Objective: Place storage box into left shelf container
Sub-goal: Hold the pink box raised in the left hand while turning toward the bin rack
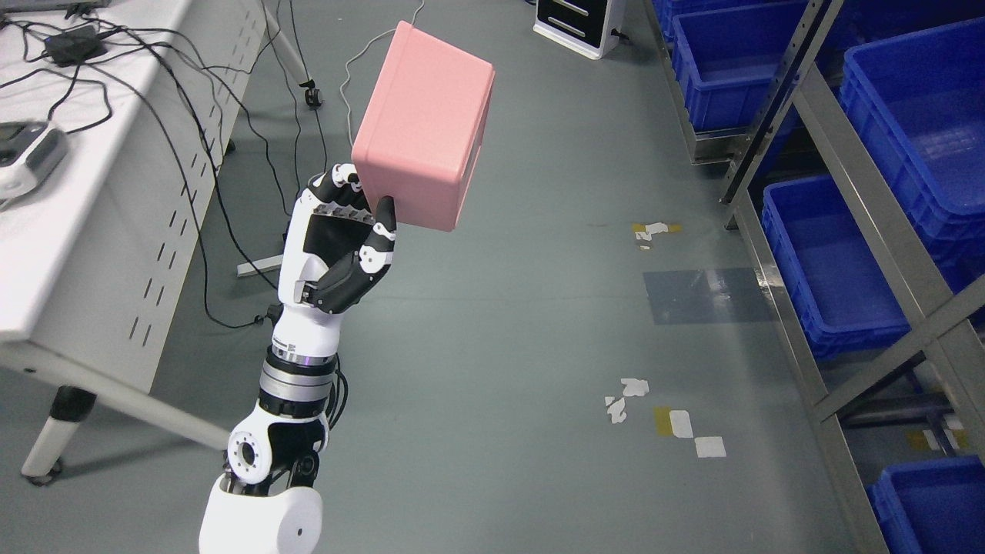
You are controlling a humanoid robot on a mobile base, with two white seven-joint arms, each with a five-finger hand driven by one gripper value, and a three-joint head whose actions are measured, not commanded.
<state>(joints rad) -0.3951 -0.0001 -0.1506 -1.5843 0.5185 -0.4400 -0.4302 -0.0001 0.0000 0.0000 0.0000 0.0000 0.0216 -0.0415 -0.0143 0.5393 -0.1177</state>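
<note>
The left hand [350, 231] grips the pink box [422, 127] by its near lower corner, thumb pressed on one face and fingers [338, 185] curled behind, and holds it tilted in the air above the grey floor [500, 346], left of the middle. So the pick-up looks done, while the carry and the release are still to come: the box is well apart from the shelf [854, 200], which runs along the right side with its blue bins [831, 269]. None of the bins holds the box yet, and which one counts as the left container cannot be told from here. Between the box and the shelf the floor carries only tape scraps [669, 419], so the path looks free; the slanted shelf struts may crowd the entry. A white table [85, 231] with trailing cables [208, 154] stands at the left, near the arm. The right hand is out of view.
</note>
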